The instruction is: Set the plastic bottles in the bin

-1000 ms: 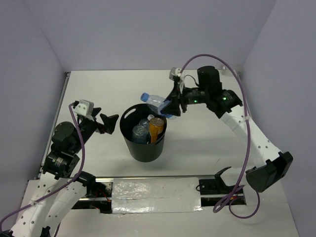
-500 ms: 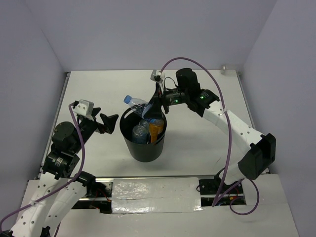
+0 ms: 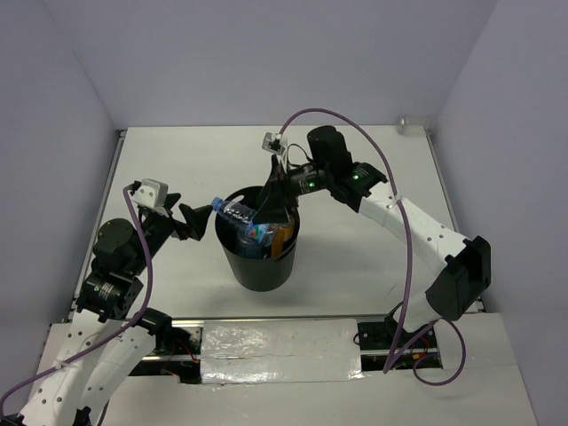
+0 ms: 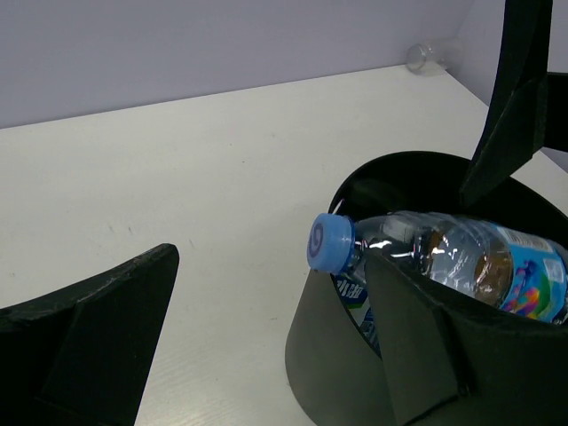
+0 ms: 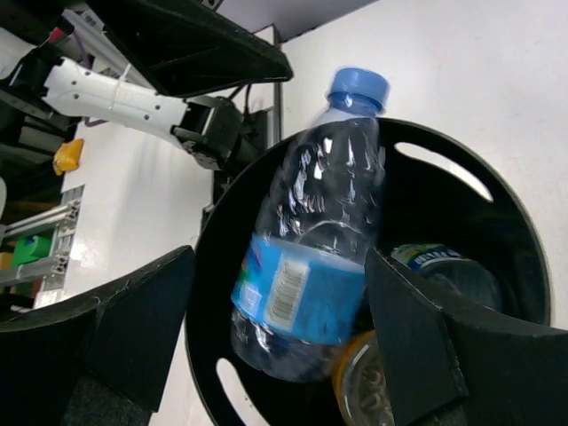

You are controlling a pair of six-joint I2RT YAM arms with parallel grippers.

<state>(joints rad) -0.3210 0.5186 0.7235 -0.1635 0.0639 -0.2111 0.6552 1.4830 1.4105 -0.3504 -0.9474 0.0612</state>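
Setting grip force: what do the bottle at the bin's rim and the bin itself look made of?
Bottle: clear thin plastic, likely PET, glossy; see-through, with bright highlights on its wall. Its blue cap: opaque plastic, duller. Bin: black opaque moulded plastic, slight sheen, handle slots near the rim.

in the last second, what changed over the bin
The right arm swung left and lowered the clear plastic bottle with the blue cap over the black round bin; its fingers stand apart, and the bottle lies across the left rim, seemingly released. The left arm, bin and bottles inside stayed put.
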